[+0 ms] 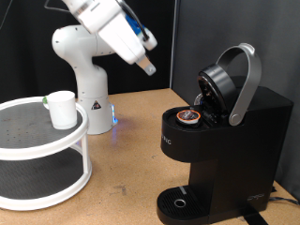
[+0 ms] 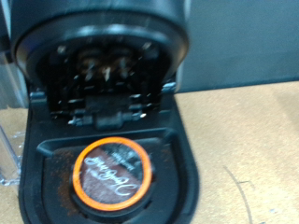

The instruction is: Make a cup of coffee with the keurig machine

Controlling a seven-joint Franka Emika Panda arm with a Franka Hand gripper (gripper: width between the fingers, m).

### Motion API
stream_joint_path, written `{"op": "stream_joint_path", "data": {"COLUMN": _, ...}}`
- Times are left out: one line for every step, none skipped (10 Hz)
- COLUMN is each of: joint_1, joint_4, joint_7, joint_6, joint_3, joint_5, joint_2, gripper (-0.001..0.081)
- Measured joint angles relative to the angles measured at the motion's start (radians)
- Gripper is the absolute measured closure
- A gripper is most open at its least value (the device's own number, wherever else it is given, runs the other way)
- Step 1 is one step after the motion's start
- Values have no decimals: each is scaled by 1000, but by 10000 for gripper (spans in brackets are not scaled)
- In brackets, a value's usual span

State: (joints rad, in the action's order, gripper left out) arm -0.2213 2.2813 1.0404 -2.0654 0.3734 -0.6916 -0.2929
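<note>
My claw hangs in the air near the exterior view's top, left of the raised lid; its tip points down and toward the exterior view's right, at the open brew head. I cannot tell whether its fingers are apart or together: in the exterior view they blur into one stub, and the wrist view shows none of them. Nothing is visibly between them.

The wrist camera looks straight into the keurig machine, so the chamber lies along the line of my claw. A pod with an orange rim and dark printed top sits in the holder, and the lid with its grey arched handle stands tipped back, open.

The cup of coffee is well apart from all this, at the exterior view's left, upright on the upper tier of a round white two-tier stand on the desk. The machine's drip tray has no cup on it. The machine is plainly nearer my claw than the cup.
</note>
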Motion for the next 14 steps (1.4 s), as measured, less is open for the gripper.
{"op": "stream_joint_path", "data": {"joint_1": 5, "joint_4": -31, "joint_7": -1, "joint_6": 36, "joint_3": 14, "joint_5": 0, "joint_2": -1, "gripper": 6}}
{"op": "stream_joint_path", "data": {"joint_1": 8, "joint_4": -48, "joint_7": -1, "joint_6": 66, "joint_3": 22, "joint_5": 0, "joint_2": 5, "gripper": 6}}
{"op": "stream_joint_path", "data": {"joint_1": 8, "joint_4": -45, "joint_7": -1, "joint_6": 62, "joint_3": 22, "joint_5": 0, "joint_2": 5, "gripper": 6}}
{"op": "stream_joint_path", "data": {"joint_1": 6, "joint_4": -44, "joint_7": -1, "joint_6": 62, "joint_3": 21, "joint_5": -31, "joint_2": 5, "gripper": 6}}
{"op": "stream_joint_path", "data": {"joint_1": 0, "joint_4": -48, "joint_7": -1, "joint_6": 62, "joint_3": 21, "joint_5": -82, "joint_2": 4, "gripper": 6}}
{"op": "stream_joint_path", "data": {"joint_1": -10, "joint_4": -57, "joint_7": -3, "joint_6": 62, "joint_3": 18, "joint_5": -129, "joint_2": 4, "gripper": 6}}
{"op": "stream_joint_path", "data": {"joint_1": -20, "joint_4": -73, "joint_7": -14, "joint_6": 62, "joint_3": 8, "joint_5": -150, "joint_2": 4, "gripper": 6}}
{"op": "stream_joint_path", "data": {"joint_1": -29, "joint_4": -89, "joint_7": -27, "joint_6": 58, "joint_3": -9, "joint_5": -155, "joint_2": 4, "gripper": 6}}
{"op": "stream_joint_path", "data": {"joint_1": -37, "joint_4": -103, "joint_7": -42, "joint_6": 52, "joint_3": -30, "joint_5": -155, "joint_2": 4, "gripper": 6}}
{"op": "stream_joint_path", "data": {"joint_1": -45, "joint_4": -114, "joint_7": -64, "joint_6": 44, "joint_3": -55, "joint_5": -155, "joint_2": 5, "gripper": 6}}
{"op": "stream_joint_path", "data": {"joint_1": -52, "joint_4": -125, "joint_7": -99, "joint_6": 41, "joint_3": -79, "joint_5": -154, "joint_2": 8, "gripper": 6}}
{"op": "stream_joint_path", "data": {"joint_1": -53, "joint_4": -136, "joint_7": -125, "joint_6": 39, "joint_3": -89, "joint_5": -152, "joint_2": 16, "gripper": 6}}
{"op": "stream_joint_path", "data": {"joint_1": -53, "joint_4": -134, "joint_7": -122, "joint_6": 39, "joint_3": -88, "joint_5": -152, "joint_2": 16, "gripper": 6}}
{"op": "stream_joint_path", "data": {"joint_1": -54, "joint_4": -133, "joint_7": -91, "joint_6": 53, "joint_3": -84, "joint_5": -200, "joint_2": 18, "gripper": 6}}
